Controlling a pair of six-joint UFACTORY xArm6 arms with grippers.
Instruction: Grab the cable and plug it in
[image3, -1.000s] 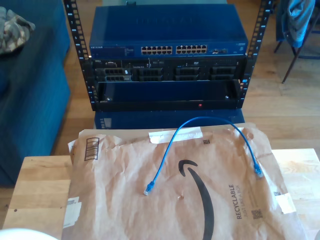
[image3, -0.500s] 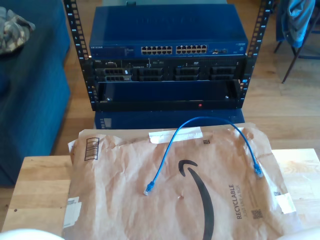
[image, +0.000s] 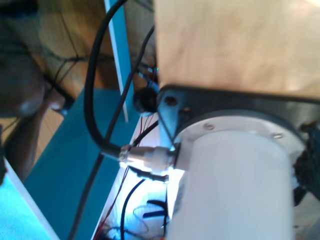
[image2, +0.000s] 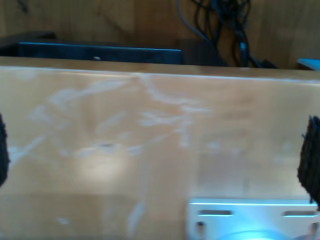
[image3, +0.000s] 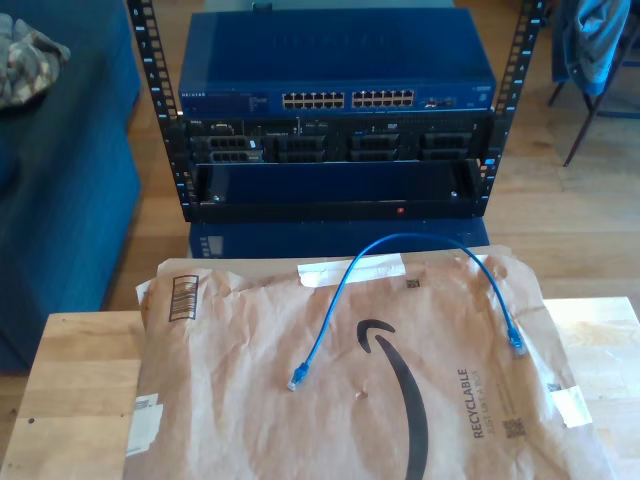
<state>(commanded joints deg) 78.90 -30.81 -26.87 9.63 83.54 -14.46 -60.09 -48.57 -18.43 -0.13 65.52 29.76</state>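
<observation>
Two dark fingertip pads (image2: 311, 160) of my second gripper (image2: 160, 165) are seen at opposite edges of the second wrist view, set wide apart with nothing between them but a pale, scuffed wooden surface (image2: 125, 140); the gripper is spread and empty. Beyond that surface, a tangle of black cables (image2: 225, 25) is seen against a wooden floor.

The state of my first gripper cannot be told: in the first wrist view a white cylindrical arm segment (image: 235, 190) on a black mounting plate (image: 200, 105) is seen close up, with one thick black cable (image: 95, 85) running into a metal connector (image: 145, 156), and no jaws can be made out.

One thin bright-blue patch cable (image3: 400, 243) is seen in the exterior view, lying on one crumpled brown paper mailer bag (image3: 300, 420) that covers one light wooden worktop (image3: 70, 380). The cable is bent into an arch: its top lies at the bag's far edge, towards the rack, and its two legs run back towards the near side. Two clear plugs are counted, one per end. The first plug (image3: 296, 381) lies towards the exterior view's left and points to the near left; the second plug (image3: 518, 344) lies towards the exterior view's right and points to the near side. The two ends are well apart.

Behind the worktop, one black metal rack (image3: 150, 110) is seen, carrying one blue network switch (image3: 335, 60) with two blocks of ports (image3: 347, 99) on its front, above a row of four dark drive bays (image3: 340, 140).
</observation>
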